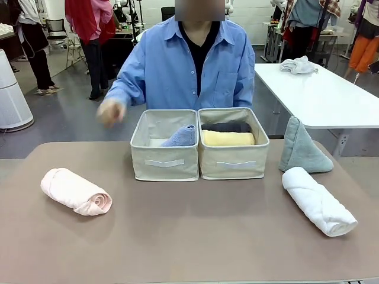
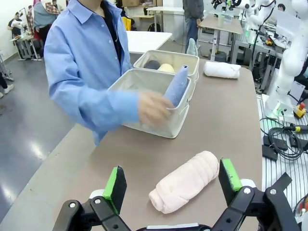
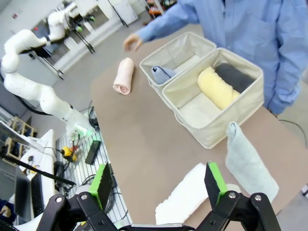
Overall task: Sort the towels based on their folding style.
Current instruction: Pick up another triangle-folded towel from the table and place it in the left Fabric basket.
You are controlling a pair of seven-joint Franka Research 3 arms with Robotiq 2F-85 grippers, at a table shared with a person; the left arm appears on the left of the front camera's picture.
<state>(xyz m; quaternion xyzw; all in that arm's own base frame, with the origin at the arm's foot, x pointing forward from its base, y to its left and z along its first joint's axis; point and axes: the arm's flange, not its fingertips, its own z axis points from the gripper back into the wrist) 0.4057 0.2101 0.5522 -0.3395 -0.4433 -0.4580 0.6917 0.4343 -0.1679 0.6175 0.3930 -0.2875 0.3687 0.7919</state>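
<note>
Near desk's left edge: pink roll (image 1: 76, 191), left gripper (image 2: 172, 180) above, jaws apart. Far middle: pale blue cone (image 1: 180, 137) in left basket (image 1: 164, 168); yellow roll (image 1: 228, 138), dark grey roll (image 1: 226, 126) in right basket (image 1: 234, 167). Near right edge: grey-green cone (image 1: 302, 151), white roll (image 1: 318, 201), right gripper (image 3: 158, 180) above, jaws apart.

No wording, brand, number or sign is reading legibly anywhere; the white label strips (image 1: 164, 163) on the two beige fabric baskets (image 1: 142, 170) are showing blank.
</note>
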